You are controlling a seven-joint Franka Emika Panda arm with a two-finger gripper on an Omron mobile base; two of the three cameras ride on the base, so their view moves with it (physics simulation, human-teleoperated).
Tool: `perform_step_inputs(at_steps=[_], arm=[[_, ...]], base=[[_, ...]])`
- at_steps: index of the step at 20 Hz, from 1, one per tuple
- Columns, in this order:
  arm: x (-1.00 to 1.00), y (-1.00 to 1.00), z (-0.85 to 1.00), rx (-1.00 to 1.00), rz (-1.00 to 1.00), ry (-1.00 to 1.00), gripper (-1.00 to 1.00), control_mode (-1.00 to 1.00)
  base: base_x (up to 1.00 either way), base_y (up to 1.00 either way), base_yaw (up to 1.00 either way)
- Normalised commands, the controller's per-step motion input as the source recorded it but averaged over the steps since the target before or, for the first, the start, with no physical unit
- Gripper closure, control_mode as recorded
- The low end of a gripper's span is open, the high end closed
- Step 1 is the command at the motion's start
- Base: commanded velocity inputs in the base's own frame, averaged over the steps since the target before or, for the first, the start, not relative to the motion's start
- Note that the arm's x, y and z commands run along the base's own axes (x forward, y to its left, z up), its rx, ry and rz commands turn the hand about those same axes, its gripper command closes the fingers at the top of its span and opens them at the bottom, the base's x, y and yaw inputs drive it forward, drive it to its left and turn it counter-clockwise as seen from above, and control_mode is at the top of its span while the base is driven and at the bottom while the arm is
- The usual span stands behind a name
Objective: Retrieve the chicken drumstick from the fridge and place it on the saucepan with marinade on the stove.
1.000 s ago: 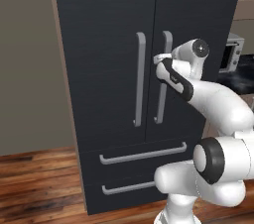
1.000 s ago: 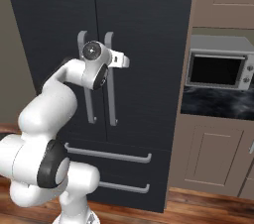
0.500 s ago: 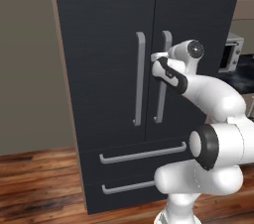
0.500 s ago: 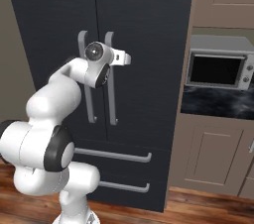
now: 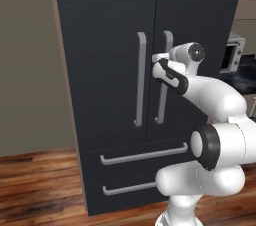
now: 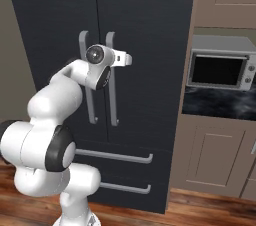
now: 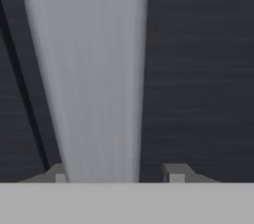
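Observation:
The tall black fridge stands with both doors closed, so the chicken drumstick is hidden. The saucepan and the stove are out of view. My gripper is pressed up to the right door's grey bar handle, near its upper end. In the hand view that handle runs between the gripper's two fingertips. The left fingertip is at the bar's edge. A narrow dark gap separates the bar from the right fingertip. The jaws stand open around the bar.
A second grey handle sits on the left door. Two lower drawers have bar pulls. Right of the fridge a microwave rests on a dark counter above a tan cabinet. The floor is wood.
The arm has pushed a little closer to the fridge and its elbow has risen higher. The gripper stays at the right door's handle.

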Motion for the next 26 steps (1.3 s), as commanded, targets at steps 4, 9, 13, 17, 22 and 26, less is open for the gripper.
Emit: perform_step_inputs(at_steps=[4,9,13,17,22,26], arm=[[-0.33,-0.05,0.12,0.01,0.00,0.11,1.00,-1.00],[-0.97,-0.42,0.13,0.05,0.00,0.07,1.00,-1.00],[-0.95,-0.52,0.00,0.02,0.00,0.00,1.00,-1.00],[-0.44,-0.49,0.00,0.00,0.00,0.00,1.00,-1.00],[-0.12,-0.47,0.00,0.00,0.00,0.00,1.00,-1.00],[-0.16,-0.62,0.00,0.00,0.00,0.00,1.00,-1.00]], base=[[0.00,0.00,0.00],[0.00,0.00,0.00],[0.00,0.00,0.00],[0.00,0.00,0.00],[0.00,0.00,0.00],[0.00,0.00,0.00]])
